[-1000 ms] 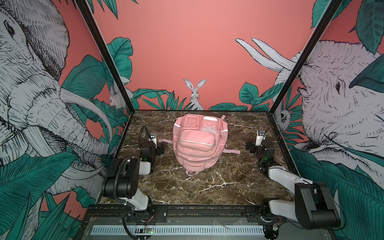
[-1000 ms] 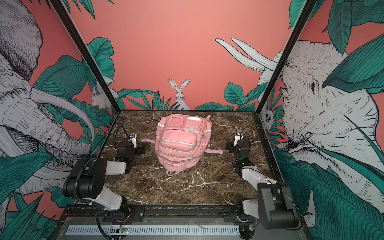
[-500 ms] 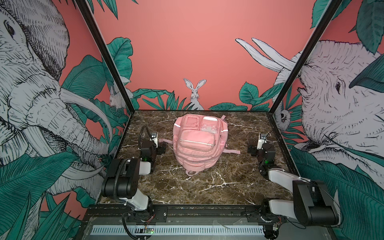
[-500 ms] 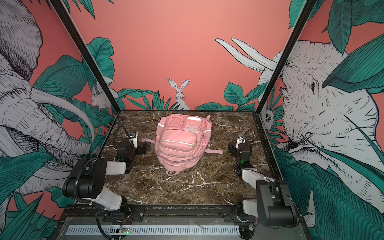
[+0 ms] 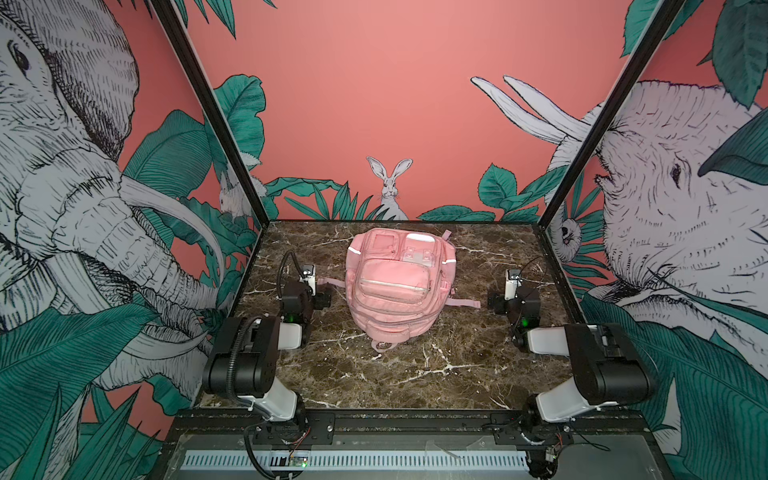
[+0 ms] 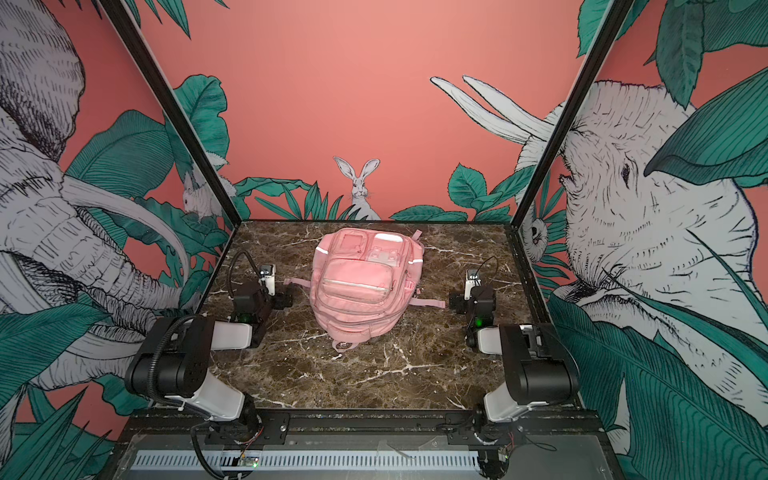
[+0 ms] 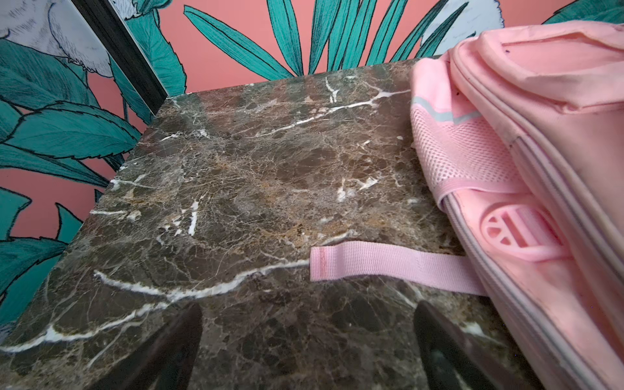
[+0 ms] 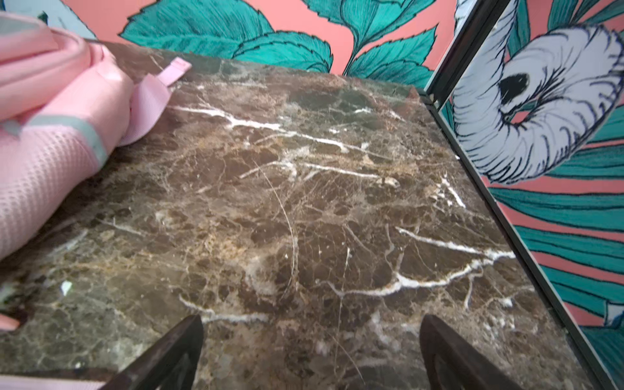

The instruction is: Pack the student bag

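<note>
While both robot arms sit low at either side of it, the large, soft, pink fabric student bag (image 5: 392, 286) lies on its back in the middle of the dark brown, white-veined marble counter (image 5: 415, 365). Its pockets face up and its small pink carry loop (image 5: 384, 345) points toward the robot's bases. Both top views show it alone there (image 6: 359, 286); no book, case or other loose item appears on the counter in any view.

The left pincer (image 5: 322, 298) stands spread and empty. In the left wrist view (image 7: 309, 309) the end of a flat pink webbing strap (image 7: 388, 266) lies on the marble just ahead of its two dark fingers, apart from them. The right pincer (image 5: 496, 301) is likewise spread and holds nothing, and its wrist view (image 8: 312, 320) looks out over bare marble. A second strap (image 5: 463, 302) trails from the bag's far side and ends near that pincer.

The bag looks plump, and the zip across its wide front pocket (image 5: 390, 286) appears drawn shut. The zip on the main opening is too small to judge.

With nothing left outside and neither arm on the bag, the packing looks finished or all but finished. What lies inside cannot be seen, and at most a last check of the zips seems to remain.
</note>
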